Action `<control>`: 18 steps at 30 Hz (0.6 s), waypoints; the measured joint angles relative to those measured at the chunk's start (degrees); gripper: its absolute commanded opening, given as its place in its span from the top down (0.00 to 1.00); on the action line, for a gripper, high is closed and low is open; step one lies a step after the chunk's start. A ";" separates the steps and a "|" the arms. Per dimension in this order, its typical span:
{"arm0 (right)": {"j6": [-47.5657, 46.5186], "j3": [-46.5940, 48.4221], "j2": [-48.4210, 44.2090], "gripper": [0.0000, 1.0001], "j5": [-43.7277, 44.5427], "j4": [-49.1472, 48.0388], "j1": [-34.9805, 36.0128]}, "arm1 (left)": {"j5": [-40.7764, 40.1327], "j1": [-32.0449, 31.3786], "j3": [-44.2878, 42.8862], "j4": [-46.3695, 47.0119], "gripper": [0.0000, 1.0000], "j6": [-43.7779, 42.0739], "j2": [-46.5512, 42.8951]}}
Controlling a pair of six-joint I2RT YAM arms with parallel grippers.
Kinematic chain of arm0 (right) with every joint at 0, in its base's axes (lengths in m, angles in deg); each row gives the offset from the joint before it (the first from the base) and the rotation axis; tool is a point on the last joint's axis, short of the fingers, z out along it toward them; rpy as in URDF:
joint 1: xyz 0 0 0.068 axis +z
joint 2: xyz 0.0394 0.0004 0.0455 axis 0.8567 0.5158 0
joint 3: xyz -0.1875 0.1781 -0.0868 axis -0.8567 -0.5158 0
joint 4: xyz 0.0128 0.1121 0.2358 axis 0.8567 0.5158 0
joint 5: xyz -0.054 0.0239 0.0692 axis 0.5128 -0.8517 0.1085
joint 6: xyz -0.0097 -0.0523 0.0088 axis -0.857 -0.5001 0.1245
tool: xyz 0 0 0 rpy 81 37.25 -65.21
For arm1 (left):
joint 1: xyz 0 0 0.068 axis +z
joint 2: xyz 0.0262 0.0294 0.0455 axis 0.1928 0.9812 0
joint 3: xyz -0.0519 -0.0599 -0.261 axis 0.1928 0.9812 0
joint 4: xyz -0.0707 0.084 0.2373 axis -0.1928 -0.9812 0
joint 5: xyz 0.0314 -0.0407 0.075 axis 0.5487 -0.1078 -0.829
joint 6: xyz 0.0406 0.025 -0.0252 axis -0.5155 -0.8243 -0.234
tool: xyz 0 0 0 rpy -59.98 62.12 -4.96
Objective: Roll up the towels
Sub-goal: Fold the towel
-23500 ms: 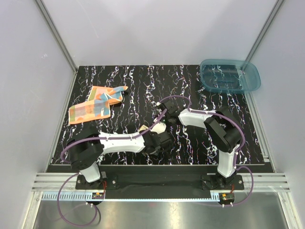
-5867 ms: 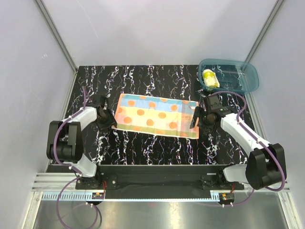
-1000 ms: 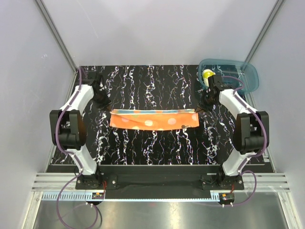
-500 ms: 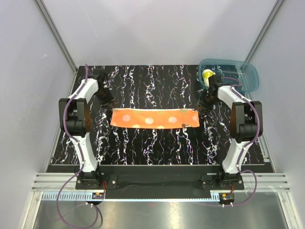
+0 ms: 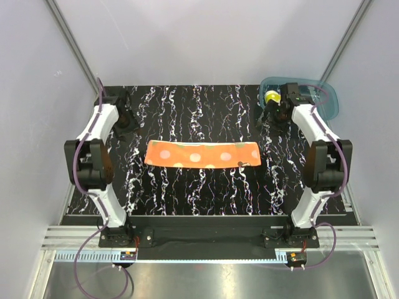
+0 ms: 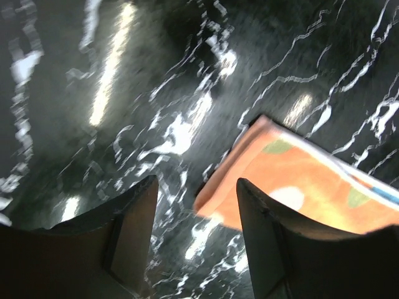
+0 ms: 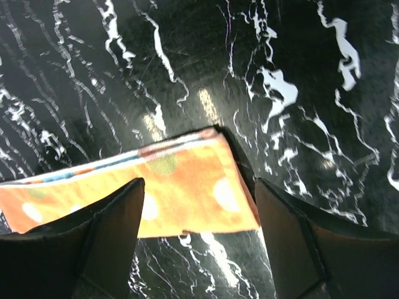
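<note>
Both arms reach far out, left gripper (image 5: 129,126) and right gripper (image 5: 268,121) spread wide and empty, near the orange towel (image 5: 202,154), folded long and flat

Black marbled table (image 5: 206,193), folded orange towel (image 5: 202,154), teal bin (image 5: 328,99) far right

From my left wrist the orange towel (image 6: 299,187) runs off the right edge, so only one end shows, and the view is mostly sharp. From my right wrist it leaves by the left edge, partly behind one finger (image 7: 106,243). Past the towel's right end, seen from above, my right arm (image 5: 312,124) covers part of the yellow towel (image 5: 271,98) and the bin (image 5: 330,99). Both pairs of jaws are too small and dark there to read.
</note>
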 measured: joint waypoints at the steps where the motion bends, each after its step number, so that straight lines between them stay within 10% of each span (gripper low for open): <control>1: -0.04 -0.85 -1.77 0.23 0.42 -0.02 0.00 | -0.90 -0.24 1.49 0.26 0.42 -0.11 -2.40; 10: 0.28 -19.58 -14.82 0.88 -13.81 -8.15 -0.09 | 2.91 -6.84 13.25 7.76 0.45 -1.77 -14.38; 18: -1.25 -24.28 -4.79 0.94 -20.65 -9.77 -0.04 | 10.88 -8.37 16.17 9.68 0.45 -1.88 -5.75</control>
